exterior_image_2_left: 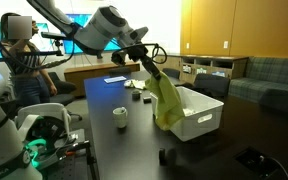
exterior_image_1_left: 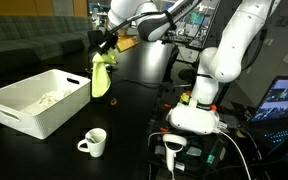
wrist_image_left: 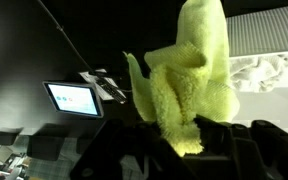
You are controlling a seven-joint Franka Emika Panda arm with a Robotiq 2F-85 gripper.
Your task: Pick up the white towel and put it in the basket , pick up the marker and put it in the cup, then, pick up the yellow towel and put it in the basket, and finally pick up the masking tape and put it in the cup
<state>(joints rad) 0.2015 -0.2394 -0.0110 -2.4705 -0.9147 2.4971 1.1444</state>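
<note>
You had the gripper [exterior_image_1_left: 105, 46] closed on the top of the yellow towel [exterior_image_1_left: 101, 78], its jaws pinched into the cloth. The towel hung straight down at 6 o'clock from it, clear of the dark table [exterior_image_1_left: 134, 100].

In that exterior view the white basket [exterior_image_1_left: 24, 116] sat at 8 o'clock from the towel. The towel's lower end dangled just beside the basket's end wall, outside the rim. I could not tell whether cloth and wall touched. The white towel [exterior_image_1_left: 46, 100] lay inside the basket. The cup [exterior_image_1_left: 94, 142] stood on the table at 6 o'clock from the hanging towel, well apart from it.

In an exterior view from across the table, the gripper [exterior_image_2_left: 147, 66] held the yellow towel [exterior_image_2_left: 167, 105] in front of the basket's [exterior_image_2_left: 206, 122] near corner, with the cup [exterior_image_2_left: 120, 117] at 9 o'clock from the towel. Two small dark things [exterior_image_2_left: 139, 97] lay at 1 o'clock from the cup, too small to name.

In the wrist view the yellow towel [wrist_image_left: 189, 80] filled the middle of the picture, and the white towel [wrist_image_left: 259, 72] showed at 3 o'clock from it.
</note>
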